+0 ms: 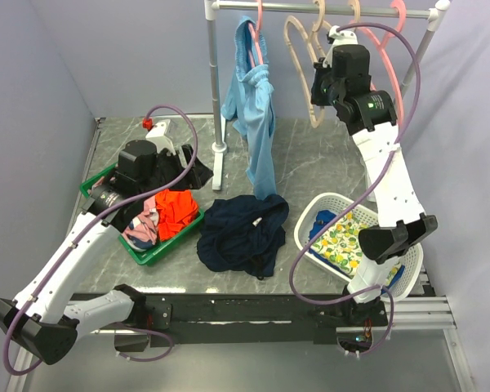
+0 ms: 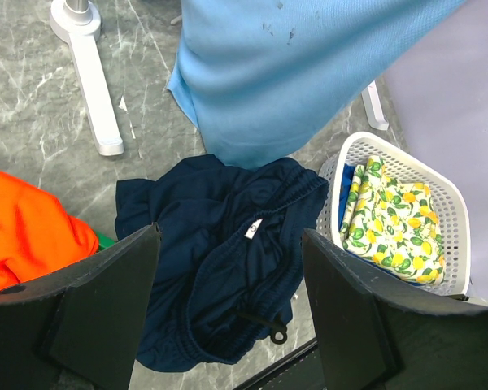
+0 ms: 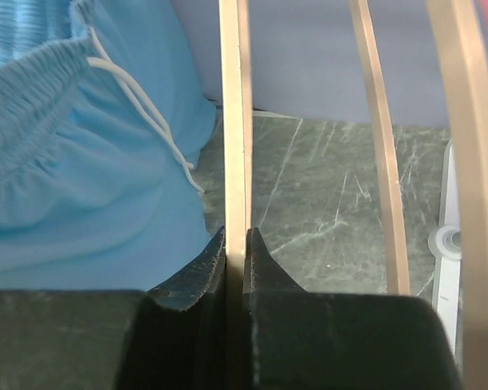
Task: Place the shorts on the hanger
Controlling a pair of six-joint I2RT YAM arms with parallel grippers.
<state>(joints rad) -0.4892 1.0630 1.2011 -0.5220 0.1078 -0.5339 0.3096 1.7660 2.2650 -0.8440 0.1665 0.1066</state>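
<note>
The dark navy shorts [image 1: 243, 233] lie crumpled on the table between the two baskets; they also show in the left wrist view [image 2: 228, 260], waistband and drawstring up. The beige hanger [image 1: 296, 61] hangs from the rail at the back. My right gripper [image 1: 320, 86] is raised to the rail and shut on one thin beige bar of the hanger [image 3: 234, 122]; its fingertips [image 3: 256, 248] pinch that bar. My left gripper [image 2: 232, 268] is open and empty, held above the table by the shorts, just right of the green basket [image 1: 98, 181].
A light-blue garment [image 1: 257, 114] hangs on a pink hanger [image 1: 257, 28] from the rail [image 1: 327, 10]. The rack's white post and foot [image 1: 219, 155] stand behind the shorts. The green basket holds orange and patterned clothes. A white basket [image 1: 320, 206] with lemon-print cloth stands at right.
</note>
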